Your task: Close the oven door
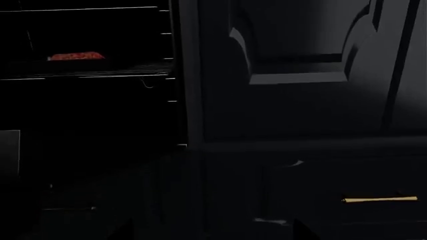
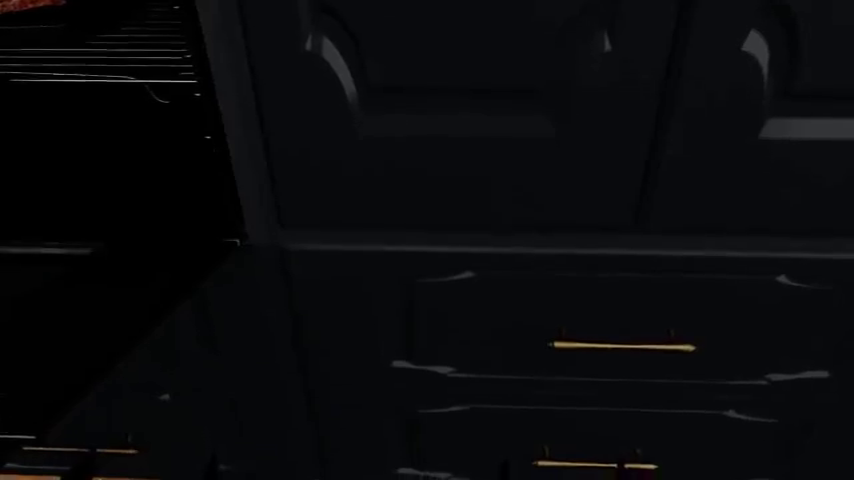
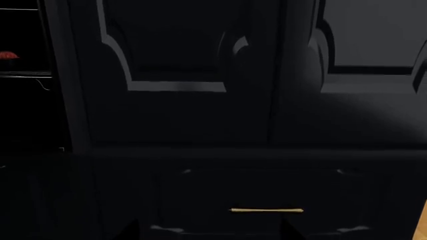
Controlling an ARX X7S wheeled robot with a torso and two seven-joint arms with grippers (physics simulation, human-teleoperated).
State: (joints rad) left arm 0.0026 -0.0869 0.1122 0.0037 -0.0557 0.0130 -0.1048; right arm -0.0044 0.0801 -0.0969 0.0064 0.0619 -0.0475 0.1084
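The scene is very dark. The oven door (image 2: 147, 370) hangs open as a glossy black slab, sloping down from the oven cavity (image 2: 94, 150) toward the lower left of the head view. It shows again, faintly, as the oven door (image 1: 100, 200) in the left wrist view. My left gripper (image 1: 213, 235) is open, and only its two dark fingertips show, wide apart, facing the cabinet beside the oven. My right gripper (image 3: 207, 234) is open too, in front of a drawer. Neither touches the door. The fingertips of both grippers show faintly at the bottom edge of the head view.
Wire racks (image 2: 94, 60) and a tray of red food (image 1: 77, 56) sit inside the oven. Right of it stand tall dark panelled cabinet doors (image 2: 454, 120). Below them are drawer fronts with brass handles (image 2: 623, 347), (image 2: 597, 465).
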